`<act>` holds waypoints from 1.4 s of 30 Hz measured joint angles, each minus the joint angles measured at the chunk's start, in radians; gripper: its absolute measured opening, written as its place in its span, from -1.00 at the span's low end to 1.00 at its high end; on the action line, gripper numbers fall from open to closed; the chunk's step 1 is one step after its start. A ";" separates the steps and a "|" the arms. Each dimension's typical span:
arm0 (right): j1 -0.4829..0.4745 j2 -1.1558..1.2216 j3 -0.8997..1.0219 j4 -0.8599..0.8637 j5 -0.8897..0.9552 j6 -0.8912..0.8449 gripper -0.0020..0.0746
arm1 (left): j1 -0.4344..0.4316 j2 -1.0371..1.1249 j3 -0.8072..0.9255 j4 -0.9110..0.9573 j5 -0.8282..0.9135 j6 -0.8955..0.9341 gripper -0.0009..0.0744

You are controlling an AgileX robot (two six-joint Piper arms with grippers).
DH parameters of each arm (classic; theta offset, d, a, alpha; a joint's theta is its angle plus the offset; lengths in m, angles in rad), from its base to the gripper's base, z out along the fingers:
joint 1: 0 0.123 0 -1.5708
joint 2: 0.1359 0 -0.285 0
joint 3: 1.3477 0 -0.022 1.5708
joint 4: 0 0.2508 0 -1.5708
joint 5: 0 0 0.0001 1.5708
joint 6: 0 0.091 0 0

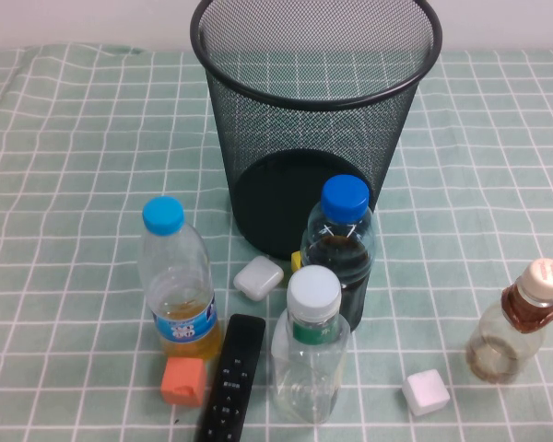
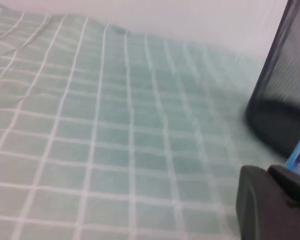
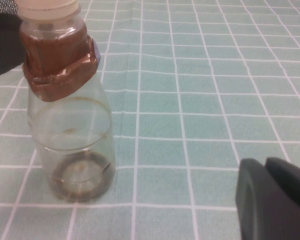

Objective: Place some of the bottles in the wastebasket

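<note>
The black wire-mesh wastebasket (image 1: pixel 315 110) stands at the back centre of the table. The white-capped clear bottle with a green label band (image 1: pixel 311 345) stands upright in front of it. The small squat cream-capped bottle with a brown neck wrap (image 1: pixel 519 324) stands upright at the right; the right wrist view shows it (image 3: pixel 72 110) close by. My right gripper (image 3: pixel 266 165) is apart from it, well above the cloth, jaws together and empty. My left gripper (image 2: pixel 268 171) is raised at the left, away from the wastebasket, jaws together and empty. Neither gripper shows in the high view.
A light-blue-capped bottle with orange liquid (image 1: pixel 176 281) and a dark-blue-capped bottle with dark liquid (image 1: pixel 341 249) stand near the wastebasket. A black remote (image 1: pixel 231 378), an orange block (image 1: pixel 183 381) and two white blocks (image 1: pixel 259 276) (image 1: pixel 426 392) lie on the green checked cloth (image 1: pixel 74 184).
</note>
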 joint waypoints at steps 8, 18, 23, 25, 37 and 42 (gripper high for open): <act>0.000 0.000 0.000 0.000 0.000 0.000 -0.97 | 0.000 0.000 0.000 -0.398 -0.247 0.002 -0.99; 0.000 0.000 0.000 0.000 0.000 0.000 -0.97 | 0.002 0.270 -0.331 -0.413 0.157 0.144 -0.99; 0.000 0.000 0.000 0.000 0.000 0.000 -0.97 | 0.002 0.528 -0.517 -0.429 0.317 0.347 -0.99; 0.000 0.000 0.000 0.000 0.000 0.000 -0.97 | 0.002 0.600 -0.552 -0.451 0.330 0.424 -0.99; 0.000 0.000 0.000 0.000 0.000 0.000 -0.97 | -0.037 0.854 -0.581 -0.954 0.417 1.151 -0.99; 0.000 0.000 0.000 0.013 -0.014 0.002 -0.97 | -0.098 0.946 -0.584 -1.072 0.545 1.381 -0.99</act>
